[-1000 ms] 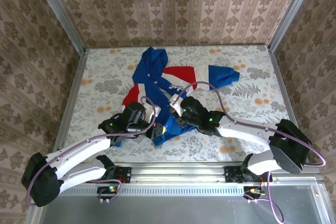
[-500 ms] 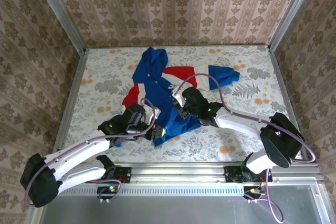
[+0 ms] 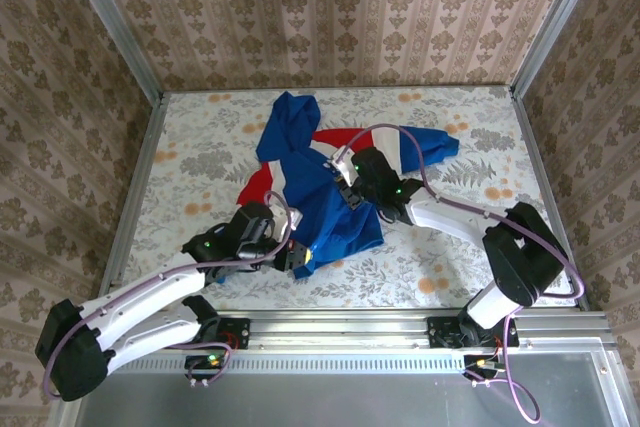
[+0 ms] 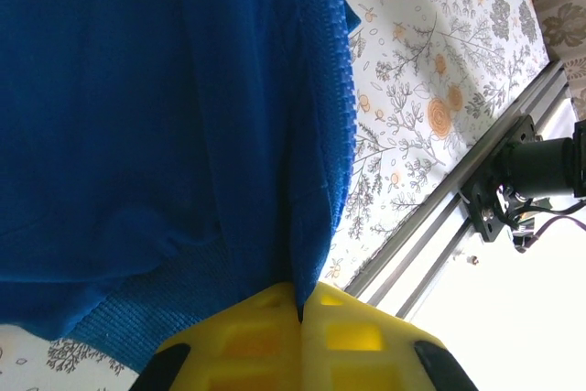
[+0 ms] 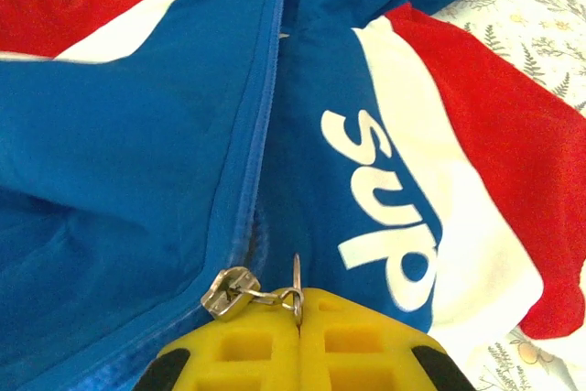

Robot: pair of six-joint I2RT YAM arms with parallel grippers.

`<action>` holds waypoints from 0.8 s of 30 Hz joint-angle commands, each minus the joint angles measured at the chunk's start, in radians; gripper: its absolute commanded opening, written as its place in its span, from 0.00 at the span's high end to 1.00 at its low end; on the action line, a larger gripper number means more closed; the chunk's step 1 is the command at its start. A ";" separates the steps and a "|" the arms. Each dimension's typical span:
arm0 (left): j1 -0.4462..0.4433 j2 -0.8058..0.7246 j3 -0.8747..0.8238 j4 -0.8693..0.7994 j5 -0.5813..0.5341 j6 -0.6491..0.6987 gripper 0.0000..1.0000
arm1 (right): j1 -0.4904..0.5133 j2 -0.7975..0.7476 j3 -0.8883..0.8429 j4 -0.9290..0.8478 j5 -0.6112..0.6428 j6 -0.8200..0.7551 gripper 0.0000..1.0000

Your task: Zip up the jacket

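Blue jacket (image 3: 330, 219) mid-zip: my right gripper (image 5: 298, 305) pinches the zipper pull (image 5: 295, 276), and my left gripper (image 4: 300, 305) clamps the near hem (image 4: 328, 116). Next, I'd draw the pull far, toward the collar.

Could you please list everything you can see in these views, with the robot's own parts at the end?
jacket: one, royal blue with a red-and-white band, lying mid-table, front partly zipped.
Sup lettering: one, white, on the jacket front.
zipper pull: one, silver, partway up the jacket's front opening.
table: one, pale floral cover, under the jacket.
walls: three, beige patterned, around the table.
rail: one, silver, along the near edge.
left gripper: one, yellow fingers, shut on the jacket's ribbed hem.
right gripper: one, yellow fingers, shut on the zipper pull.
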 commanded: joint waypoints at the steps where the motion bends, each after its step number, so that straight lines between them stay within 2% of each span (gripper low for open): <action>1: -0.015 -0.015 -0.020 -0.095 0.035 -0.026 1.00 | -0.043 0.025 0.064 0.025 0.028 -0.017 1.00; 16: -0.016 -0.042 -0.032 -0.148 0.024 -0.052 1.00 | -0.131 0.204 0.236 0.017 -0.026 -0.025 1.00; 24: 0.019 -0.092 -0.031 -0.218 0.033 -0.057 1.00 | -0.152 0.334 0.366 0.023 -0.062 -0.002 1.00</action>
